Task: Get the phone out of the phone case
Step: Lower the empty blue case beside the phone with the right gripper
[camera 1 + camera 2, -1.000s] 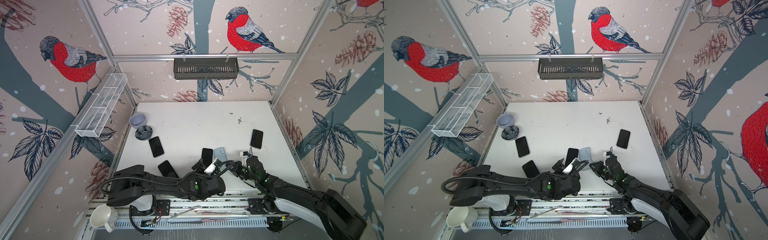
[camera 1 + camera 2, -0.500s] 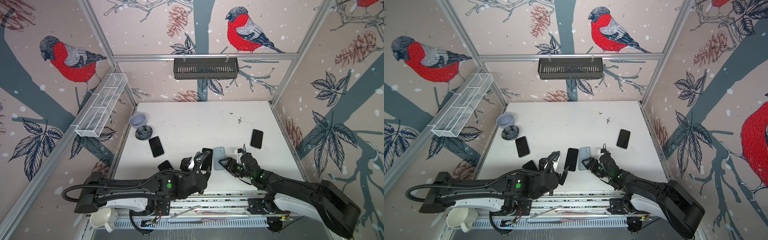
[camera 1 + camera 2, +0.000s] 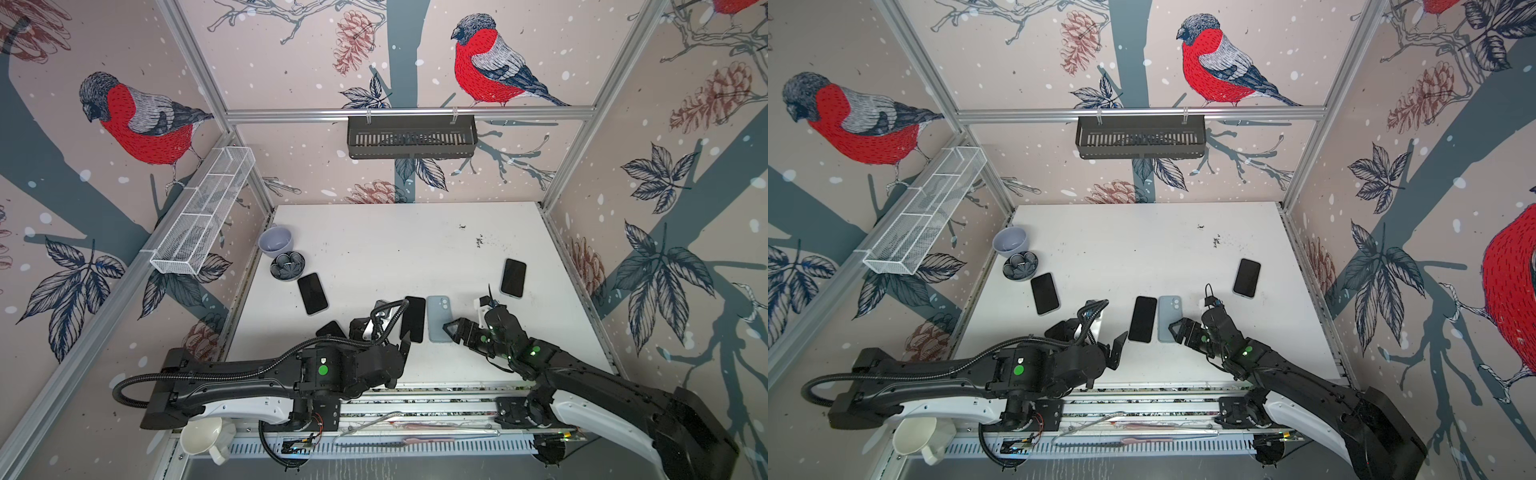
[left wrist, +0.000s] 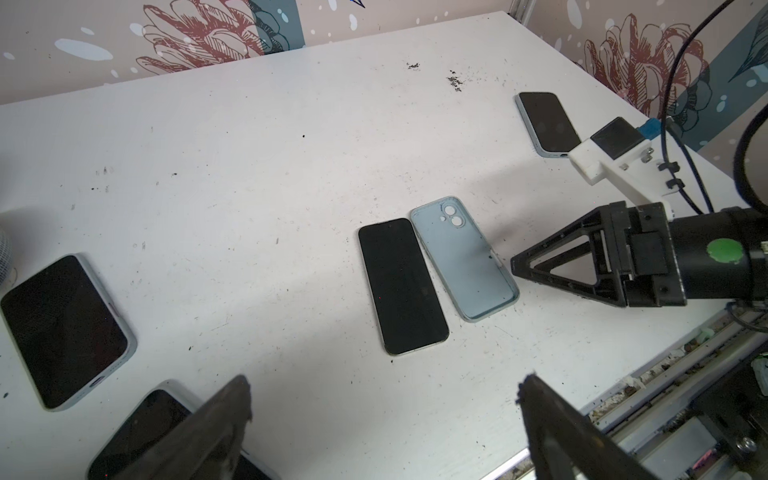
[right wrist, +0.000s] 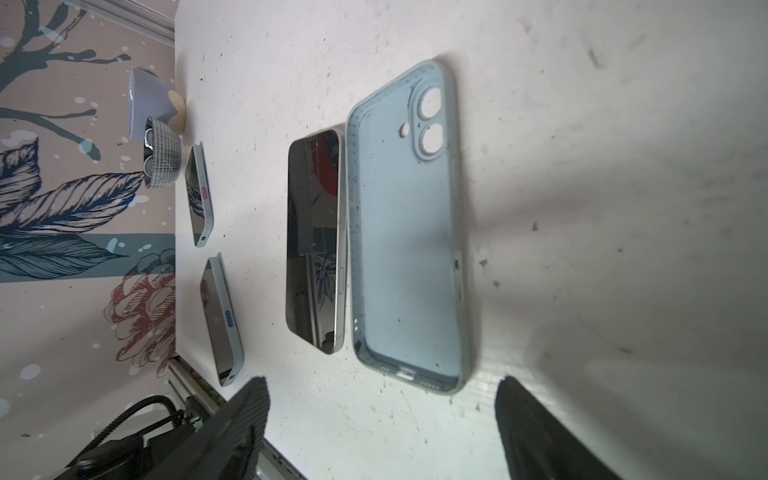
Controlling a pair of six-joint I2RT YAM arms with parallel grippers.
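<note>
Since the earlier frame we set both parts down: phone (image 3: pixel 413 319) lies flat, empty phone case (image 3: pixel 439 319) just beside at its 3 o'clock. Left gripper (image 4: pixel 384 399) and right gripper (image 5: pixel 380 388) stand wide, holding nothing, since separation looks complete.

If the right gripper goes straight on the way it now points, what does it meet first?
Most likely the empty blue case, lying flat just ahead of the open right gripper; the bare phone lies beyond it. Its height is unclear.

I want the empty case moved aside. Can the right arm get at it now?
Probably yes: the right gripper is open beside the case, nothing between them; the phone lies along its other side.
</note>
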